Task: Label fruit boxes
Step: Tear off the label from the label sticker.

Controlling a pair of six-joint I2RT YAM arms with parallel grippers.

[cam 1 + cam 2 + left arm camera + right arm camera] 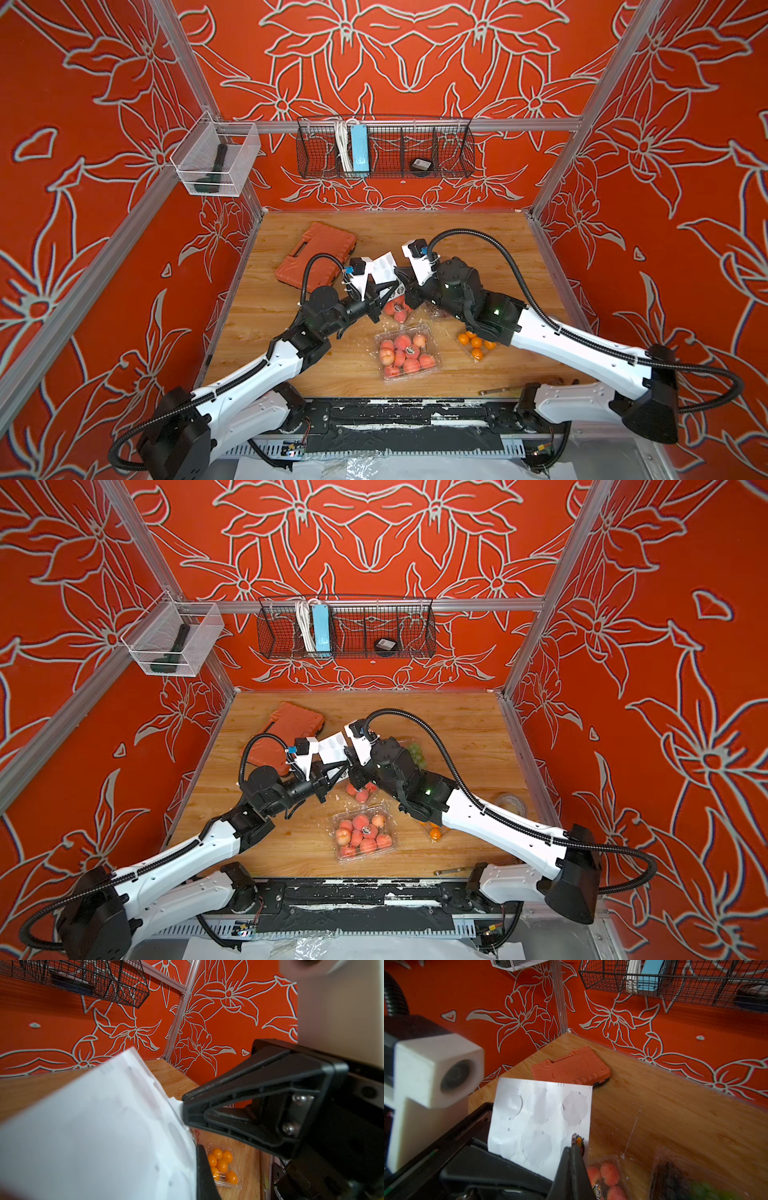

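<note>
Right wrist: peach box [608, 1174] label unreadable.

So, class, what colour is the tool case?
Orange; the tool case shows best from the right wrist.

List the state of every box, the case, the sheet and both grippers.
Left gripper: shut on sheet.
Right gripper: shut on sticker.
Sheet: held off the table.
Sticker: at sheet's edge, in right gripper.
Big peach box: closed, labelled.
Small peach box: labelled, partly under the grippers.
Orange box: closed, no label seen.
Grape box: mostly hidden by right arm.
Case: closed, lying flat.
</note>
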